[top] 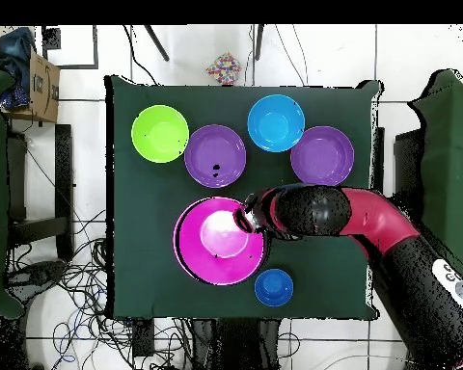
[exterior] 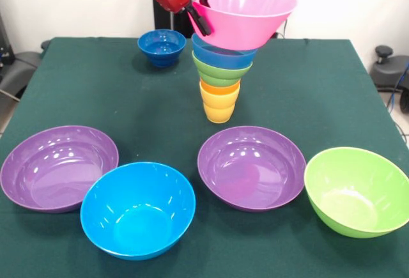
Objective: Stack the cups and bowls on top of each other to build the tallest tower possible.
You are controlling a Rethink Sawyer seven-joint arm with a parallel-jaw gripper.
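Claw (exterior: 203, 17) gripping pink bowl (exterior: 249, 9), green tablecloth (exterior: 307, 80), cabled floor (top: 52, 289)

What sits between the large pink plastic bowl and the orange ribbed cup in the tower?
Front view: small light blue bowl above small green bowl.

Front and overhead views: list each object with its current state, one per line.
pink bowl: upright, tilted, gripped at its rim, over the tower.
gripper: shut on pink bowl.
tower: upright; yellow and orange cups below, green and blue bowls above.
small dark blue bowl: upright, loose on table.
two purple bowls: upright, empty.
large blue bowl: upright, empty.
large green bowl: upright, empty.
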